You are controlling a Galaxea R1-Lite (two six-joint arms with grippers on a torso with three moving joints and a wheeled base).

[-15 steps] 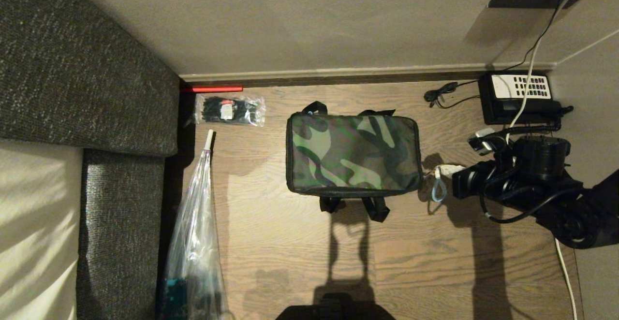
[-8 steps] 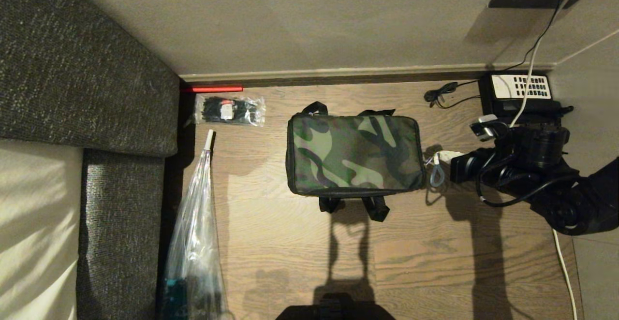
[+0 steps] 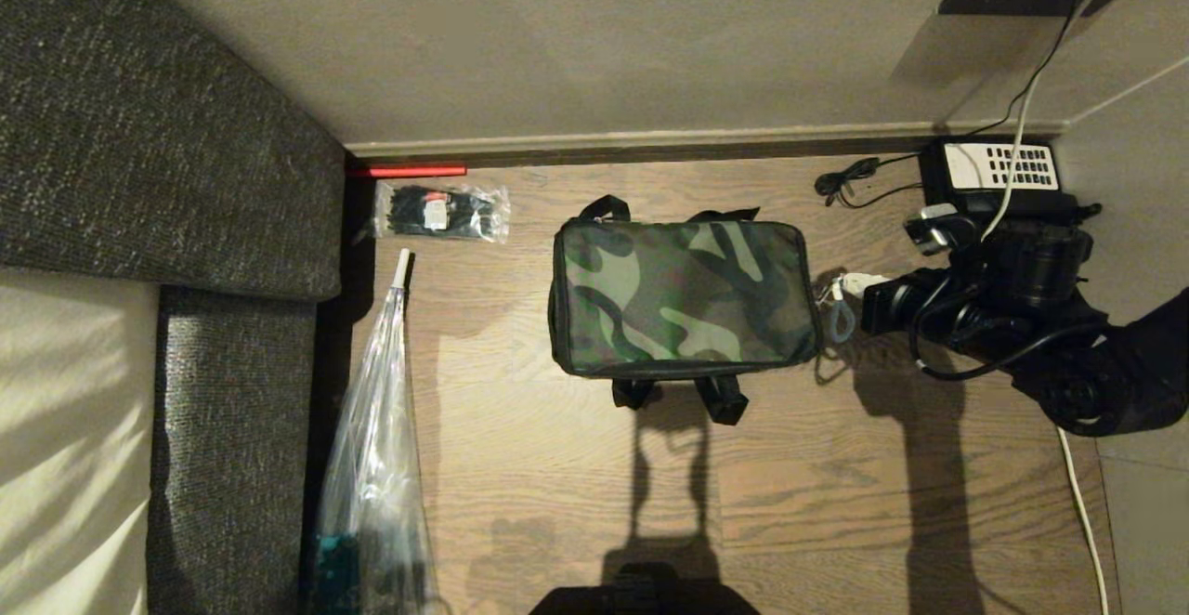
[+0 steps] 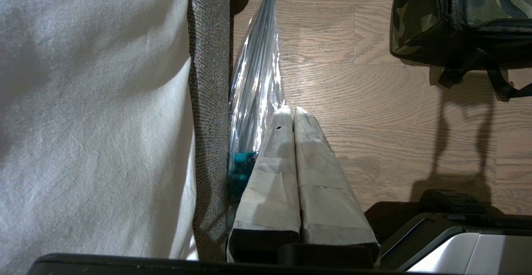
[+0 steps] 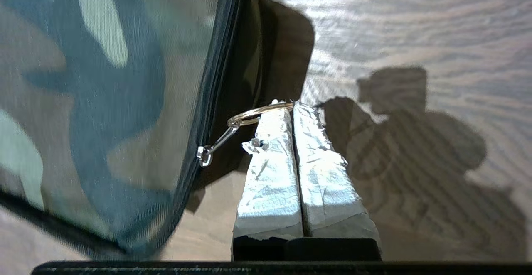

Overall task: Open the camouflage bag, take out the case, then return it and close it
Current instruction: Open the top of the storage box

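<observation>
The camouflage bag (image 3: 683, 297) lies partly unzipped on the wooden floor, its black strap handles sticking out at front and back. My right gripper (image 3: 843, 286) is at the bag's right end, shut on the metal ring (image 5: 253, 115) of the zip pull. The ring runs into the seam between the taped fingertips of the right gripper (image 5: 293, 104). A link joins the ring to the slider (image 5: 203, 155) on the lid's edge. The case is hidden. My left gripper (image 4: 292, 111) hangs parked and shut beside the sofa, with a corner of the bag (image 4: 478, 1) beyond it.
A black telephone (image 3: 999, 178) with cables stands by the wall behind the right arm. A clear packet of black ties (image 3: 441, 211) and a plastic-wrapped umbrella (image 3: 376, 448) lie along the grey sofa (image 3: 167, 132) on the left. Bare floor lies in front of the bag.
My right gripper has moved toward the wall along the bag's right end, taking the ring with it. The bag has shifted slightly. The left arm has stayed still.
</observation>
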